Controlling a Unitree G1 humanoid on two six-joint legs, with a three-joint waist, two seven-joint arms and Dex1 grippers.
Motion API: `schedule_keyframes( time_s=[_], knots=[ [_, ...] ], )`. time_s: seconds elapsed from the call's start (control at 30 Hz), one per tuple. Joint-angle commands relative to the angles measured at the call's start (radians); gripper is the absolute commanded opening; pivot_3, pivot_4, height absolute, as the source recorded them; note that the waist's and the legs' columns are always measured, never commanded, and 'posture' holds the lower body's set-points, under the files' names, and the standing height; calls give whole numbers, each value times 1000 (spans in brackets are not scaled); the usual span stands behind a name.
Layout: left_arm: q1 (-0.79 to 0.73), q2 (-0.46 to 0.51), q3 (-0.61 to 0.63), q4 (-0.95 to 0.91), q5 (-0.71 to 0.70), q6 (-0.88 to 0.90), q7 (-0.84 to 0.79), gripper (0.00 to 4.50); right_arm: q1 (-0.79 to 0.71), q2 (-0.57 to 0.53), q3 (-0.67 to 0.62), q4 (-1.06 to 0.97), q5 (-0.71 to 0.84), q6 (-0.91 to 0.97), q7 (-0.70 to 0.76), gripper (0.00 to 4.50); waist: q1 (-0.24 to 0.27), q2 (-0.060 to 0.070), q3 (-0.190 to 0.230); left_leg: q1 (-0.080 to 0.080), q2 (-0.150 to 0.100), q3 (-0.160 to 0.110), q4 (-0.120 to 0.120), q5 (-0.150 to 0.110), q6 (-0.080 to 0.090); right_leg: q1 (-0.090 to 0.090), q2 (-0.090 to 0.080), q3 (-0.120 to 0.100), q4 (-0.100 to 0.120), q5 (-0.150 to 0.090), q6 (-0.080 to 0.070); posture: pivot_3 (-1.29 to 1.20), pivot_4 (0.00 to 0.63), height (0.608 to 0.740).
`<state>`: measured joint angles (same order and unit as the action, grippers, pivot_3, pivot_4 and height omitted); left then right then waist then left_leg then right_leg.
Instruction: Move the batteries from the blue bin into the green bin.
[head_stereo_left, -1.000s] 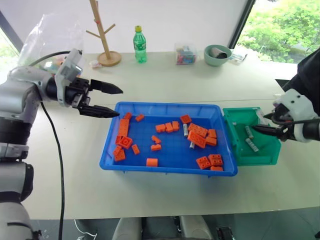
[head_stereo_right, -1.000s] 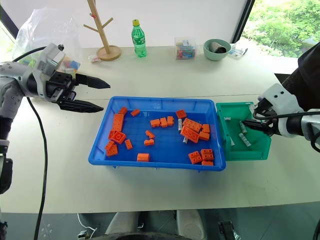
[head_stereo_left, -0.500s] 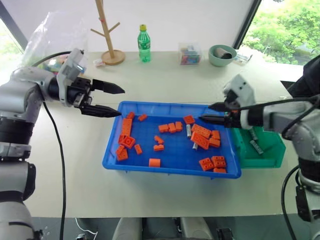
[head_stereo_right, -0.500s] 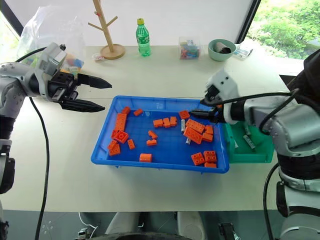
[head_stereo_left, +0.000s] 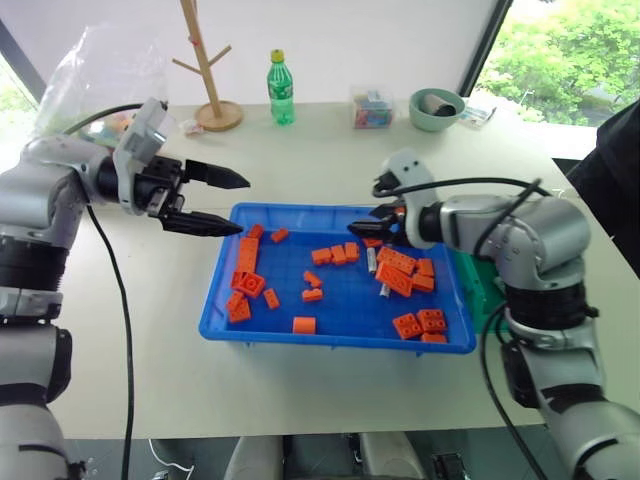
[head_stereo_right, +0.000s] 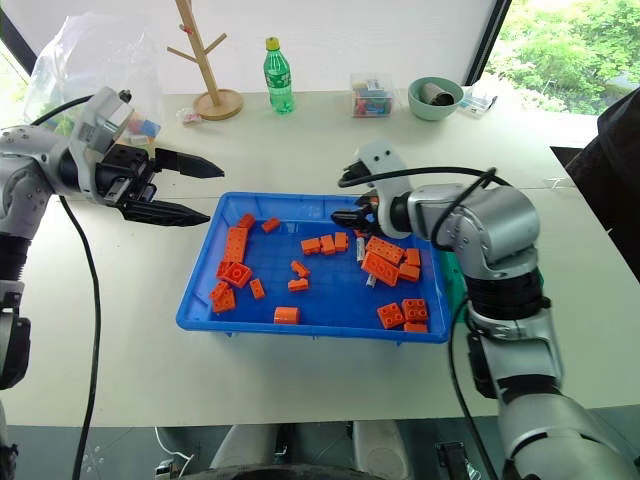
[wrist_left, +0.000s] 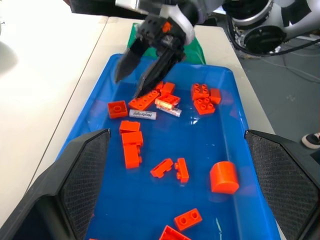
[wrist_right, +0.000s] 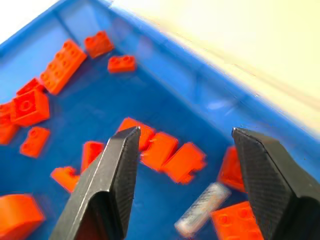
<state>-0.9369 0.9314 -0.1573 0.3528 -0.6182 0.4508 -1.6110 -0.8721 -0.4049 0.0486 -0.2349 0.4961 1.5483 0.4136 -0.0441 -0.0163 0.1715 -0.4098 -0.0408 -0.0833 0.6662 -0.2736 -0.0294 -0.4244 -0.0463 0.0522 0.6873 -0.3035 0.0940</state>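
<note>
1. Hovering over the blue bin (head_stereo_left: 330, 330), the right gripper (head_stereo_left: 364, 228) has its fingers spread apart and holds nothing.
2. One of the batteries (wrist_right: 202, 208) lies on the bin floor between and just below the fingertips, among orange bricks (head_stereo_left: 400, 270), untouched.
3. The left gripper (head_stereo_left: 225, 203) hangs outside the bin's far-left corner, fingers parted and empty.
4. The green bin (wrist_left: 197, 46) sits behind the right gripper, against the blue bin's end.

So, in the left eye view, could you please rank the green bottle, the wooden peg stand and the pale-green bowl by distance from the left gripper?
1. Wooden peg stand, just behind the left gripper.
2. Green bottle, farther right along the table's back.
3. Pale-green bowl, far right.
</note>
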Motion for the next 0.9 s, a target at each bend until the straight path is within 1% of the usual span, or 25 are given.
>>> schedule_keyframes(
  time_s=[0.03, 0.13, 0.3, 0.53, 0.9],
  knots=[
    [7, 14, 52, -24, 1, 3, -3, 4500, 11, 24, -9, -44, 4, 65, -38, 2968, 0, 0, 0, 0, 0, 0, 0, 0, 0, 0, 0, 0, 0, 0, 0, 0, 150, 736],
    [22, 18, 63, -36, 2, 9, -3, 4500, 48, 32, -8, -43, 5, 66, -75, 2968, 1, 0, 0, 0, 0, 0, 0, 0, 0, 0, -1, 0, 0, 0, 0, 0, 150, 736],
    [34, 18, 78, -46, 8, 18, -3, 4500, 91, -11, 27, -50, 1, 66, -99, 2968, -1, 0, 0, 0, -1, 1, 0, 0, 0, 0, -1, 0, 0, 0, 0, 0, 150, 736],
    [39, 6, 93, -53, 20, 26, -3, 4500, 107, -44, 64, -23, -16, 46, -89, 2968, -3, 0, 0, 0, 0, 0, 0, 0, 0, 0, 0, 0, 0, 0, 0, 0, 150, 736],
    [43, 1, 107, -56, 30, 31, -3, 4500, 111, -41, 92, 76, -45, -30, -68, 2968, -2, 0, 0, 0, 0, 1, 1, 0, 0, 0, 0, 0, 0, 0, 0, 0, 150, 736]
  ],
)
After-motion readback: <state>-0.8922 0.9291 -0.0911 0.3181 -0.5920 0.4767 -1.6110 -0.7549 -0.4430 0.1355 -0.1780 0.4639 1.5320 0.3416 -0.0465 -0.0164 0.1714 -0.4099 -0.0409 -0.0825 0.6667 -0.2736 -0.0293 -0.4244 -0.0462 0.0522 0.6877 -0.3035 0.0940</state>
